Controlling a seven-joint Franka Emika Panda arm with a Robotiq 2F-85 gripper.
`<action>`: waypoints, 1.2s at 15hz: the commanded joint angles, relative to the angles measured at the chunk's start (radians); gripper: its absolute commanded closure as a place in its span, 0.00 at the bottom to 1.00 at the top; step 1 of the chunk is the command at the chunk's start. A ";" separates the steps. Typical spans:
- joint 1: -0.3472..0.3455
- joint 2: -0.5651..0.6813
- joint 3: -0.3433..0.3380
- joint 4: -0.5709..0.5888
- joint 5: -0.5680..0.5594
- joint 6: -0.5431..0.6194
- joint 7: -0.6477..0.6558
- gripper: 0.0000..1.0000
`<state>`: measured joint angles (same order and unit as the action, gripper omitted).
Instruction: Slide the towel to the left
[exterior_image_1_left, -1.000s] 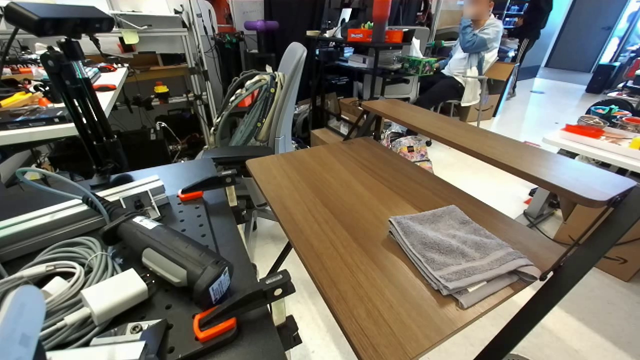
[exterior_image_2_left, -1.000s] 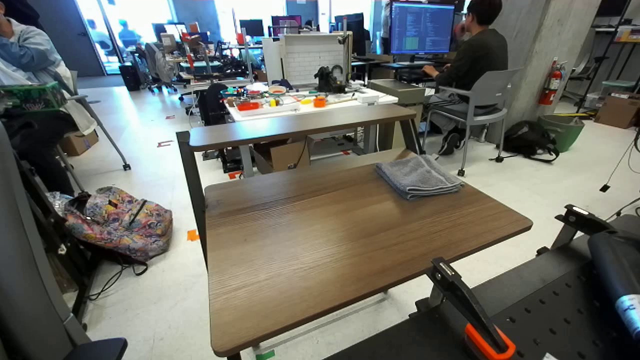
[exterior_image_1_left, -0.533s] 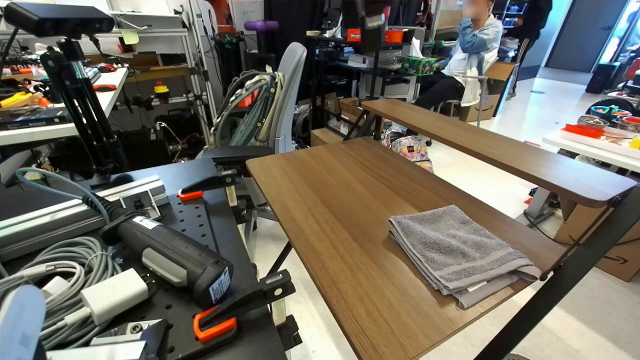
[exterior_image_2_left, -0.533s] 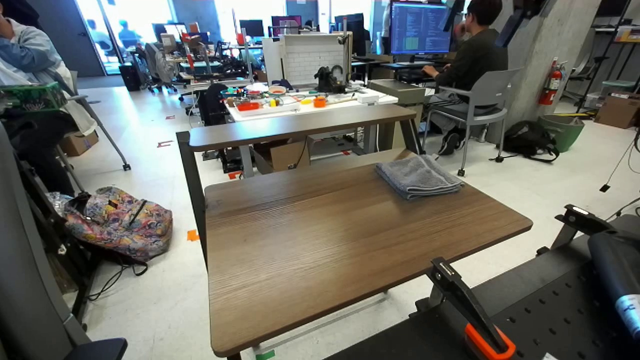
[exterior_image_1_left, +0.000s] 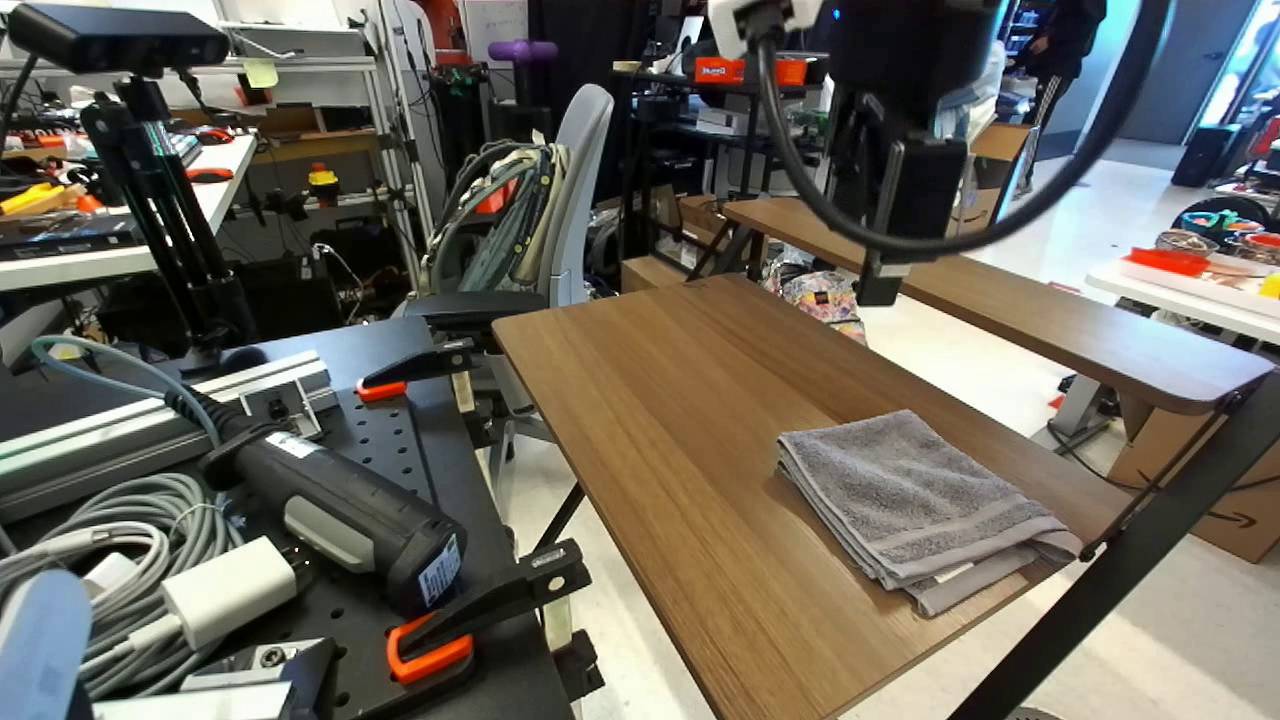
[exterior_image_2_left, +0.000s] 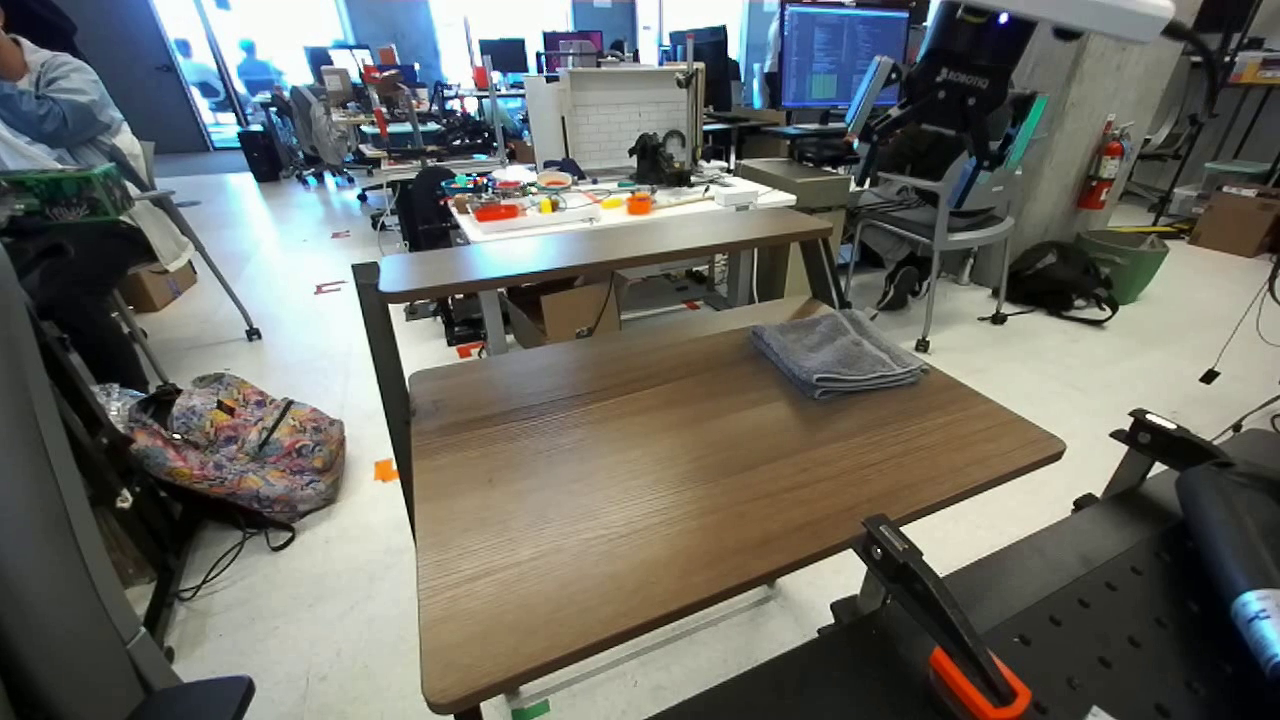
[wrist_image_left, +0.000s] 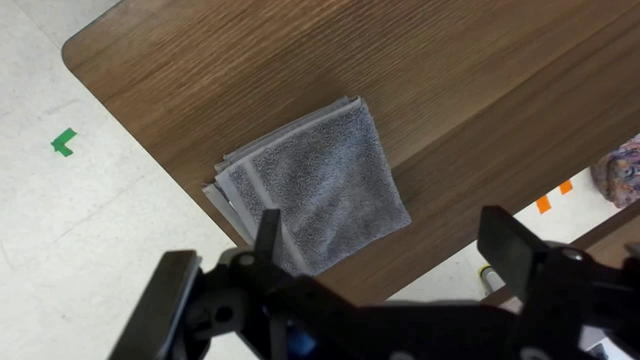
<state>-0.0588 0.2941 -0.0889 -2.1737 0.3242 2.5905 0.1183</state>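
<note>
The towel (exterior_image_1_left: 925, 505) is a grey folded cloth, slightly wrinkled. It lies flat on the brown wooden table (exterior_image_1_left: 640, 400) near one end in both exterior views; it also shows on the table (exterior_image_2_left: 600, 500) as the grey towel (exterior_image_2_left: 838, 352). In the wrist view the towel (wrist_image_left: 325, 185) fills the middle, its lower left part hidden behind a finger. My gripper (exterior_image_2_left: 912, 180) is open and empty, high above the table and apart from the towel. In the wrist view the fingers of the gripper (wrist_image_left: 381, 214) stand wide apart with nothing between them.
A raised wooden shelf (exterior_image_2_left: 600, 255) runs along one long side of the table, on dark posts. A black bench (exterior_image_1_left: 400, 480) with orange clamps (exterior_image_1_left: 430, 650), a handheld tool (exterior_image_1_left: 340, 510) and cables stands beside the table. A grey office chair (exterior_image_1_left: 575, 190) stands near the far end.
The arm and gripper have come into both exterior views from above, lowering toward the towel's end of the table. The towel has not moved.
</note>
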 joint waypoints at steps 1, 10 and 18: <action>-0.063 0.182 0.052 0.176 0.082 -0.021 -0.019 0.00; -0.130 0.474 0.067 0.490 0.094 -0.012 0.059 0.00; -0.100 0.651 0.050 0.624 0.060 -0.007 0.121 0.00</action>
<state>-0.1682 0.8780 -0.0343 -1.6235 0.4110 2.5904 0.1985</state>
